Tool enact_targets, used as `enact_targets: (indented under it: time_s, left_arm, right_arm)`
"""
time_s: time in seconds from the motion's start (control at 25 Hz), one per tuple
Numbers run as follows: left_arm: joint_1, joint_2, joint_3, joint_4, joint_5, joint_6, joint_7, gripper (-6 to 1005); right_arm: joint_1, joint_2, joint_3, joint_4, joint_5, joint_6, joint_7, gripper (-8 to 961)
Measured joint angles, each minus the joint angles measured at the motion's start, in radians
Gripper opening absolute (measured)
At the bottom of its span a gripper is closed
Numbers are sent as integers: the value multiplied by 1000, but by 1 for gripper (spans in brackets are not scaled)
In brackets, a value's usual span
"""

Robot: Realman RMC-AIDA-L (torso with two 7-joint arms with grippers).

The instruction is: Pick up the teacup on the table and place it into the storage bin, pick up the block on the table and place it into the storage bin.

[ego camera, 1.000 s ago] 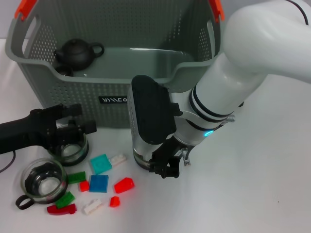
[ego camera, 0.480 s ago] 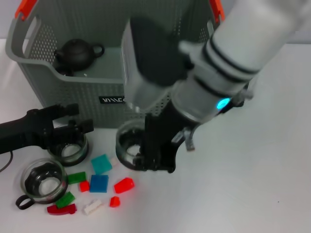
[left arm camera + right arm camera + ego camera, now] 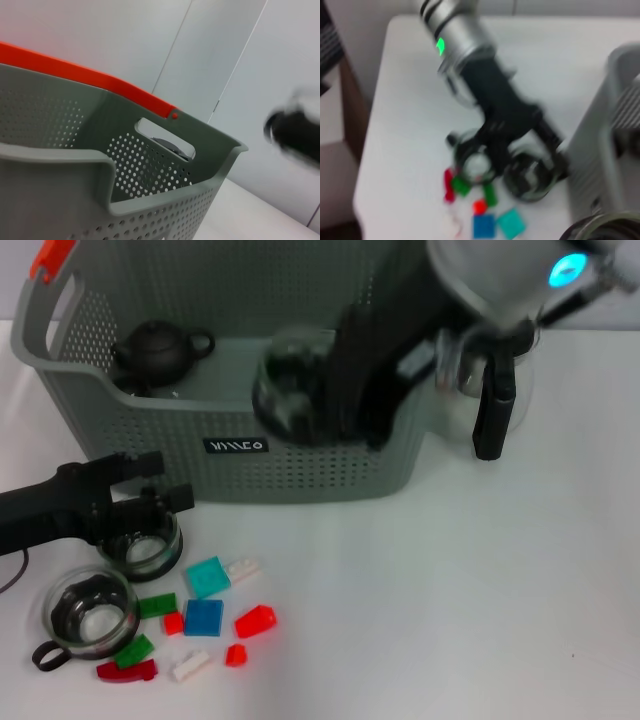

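the right claw (image 3: pixel 330 390) is clamped on a glass cup (image 3: pixel 290 390), with the open bin (image 3: pixel 60 370) at 12 o'clock. the left claw (image 3: pixel 150 505) hovers above another cup (image 3: pixel 140 545), open.

The storage bin (image 3: pixel 300 455) stood at the counter's (image 3: pixel 480 620) back edge with a teapot (image 3: pixel 158 348) in its left end. Two glass teacups (image 3: pixel 92 612) and scattered blocks (image 3: pixel 205 617) lay before it, toward the left.
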Motion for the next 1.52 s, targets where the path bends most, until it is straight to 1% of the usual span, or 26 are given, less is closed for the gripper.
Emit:
enact_targets:
  time_s: [0.12,0.2,0.32,0.36,0.48,0.6,0.76,0.84,0.88,0.92,1.04,1.2,1.32,1.52]
  left_arm:
    - [0,0,0,0,0,0,0,854]
    - [1,0,0,0,0,0,-1,854]
    - [1,-1,0,0,-8,-1,-1,854]
    - [1,-1,0,-1,-11,-1,-1,854]
    - [-2,-1,0,-9,-14,-3,0,854]
    - [-5,0,0,-16,-15,-15,0,854]
    - [-5,-1,0,-23,-15,-25,1,854]
    - [-5,-1,0,-25,-15,-27,1,854]
    - [-5,-1,0,-25,-15,-28,2,854]
    - [-5,-1,0,-25,-15,-28,2,854]
    - [-5,-2,0,-26,-15,-33,2,854]
    - [-6,-4,0,-38,-15,-46,10,854]
    - [-7,-5,0,-46,-15,-51,15,854]
    - [-9,-5,0,-49,-15,-53,15,854]
  right_arm:
    - [7,0,69,-42,0,30,-19,60]
    - [8,-1,90,-46,-8,76,-36,61]
    - [0,-3,86,-29,-56,204,-55,62]
    - [-1,-2,78,-6,-86,267,-59,62]
    - [19,-2,74,103,-124,393,-61,63]
    - [59,-4,80,262,-148,521,-62,64]
    - [135,-11,84,504,-193,687,-67,66]
    - [181,-12,84,625,-225,760,-68,67]
    - [219,-11,83,716,-250,822,-68,67]
    - [219,-11,83,716,-250,822,-68,67]
    - [262,-6,76,839,-270,908,-76,68]
    - [290,2,66,957,-267,997,-112,70]
    - [293,9,43,1013,-242,1032,-139,71]
    - [282,9,-6,1067,-156,1062,-180,73]
